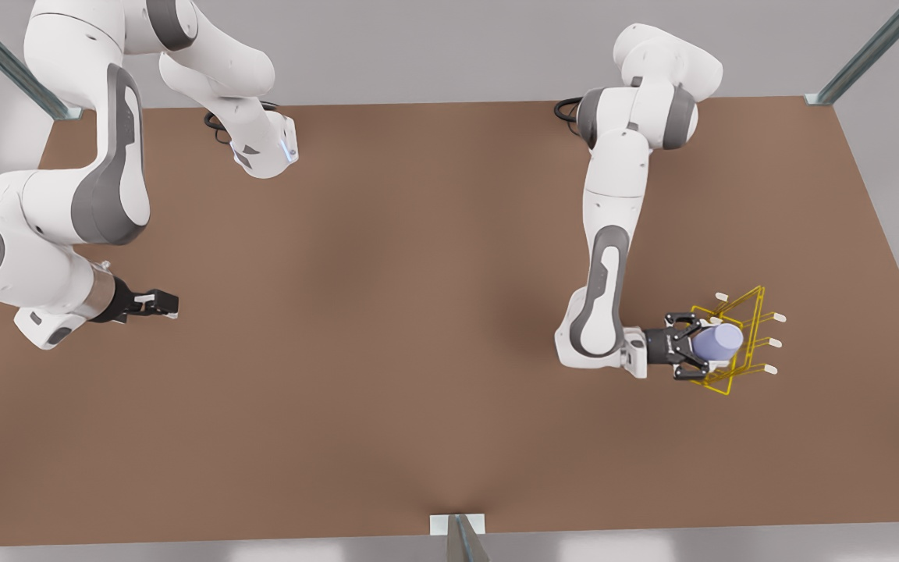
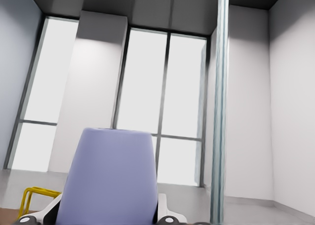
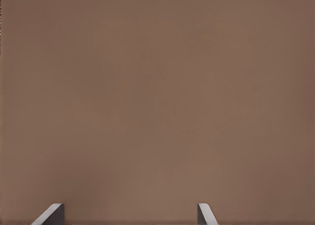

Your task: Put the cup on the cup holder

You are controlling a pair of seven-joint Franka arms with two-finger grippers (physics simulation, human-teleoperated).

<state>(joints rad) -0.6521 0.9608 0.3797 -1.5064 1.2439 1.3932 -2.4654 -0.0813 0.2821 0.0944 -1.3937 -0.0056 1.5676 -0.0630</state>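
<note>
Over the cup holder (image 1: 738, 337), left claw (image 1: 695, 347) apparently grips cup (image 1: 718, 341).

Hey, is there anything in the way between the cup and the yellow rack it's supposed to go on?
Nothing visible stands between them. The left hand is closed on the cup, which already overlaps the rack in the front view, beside its white-tipped pegs. The right hand waits open over bare table at the front view's left.

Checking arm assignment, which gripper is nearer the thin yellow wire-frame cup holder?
Left. The left gripper holds the lavender-blue tapered cup right at the cup holder; the right gripper waits across the brown table.
</note>
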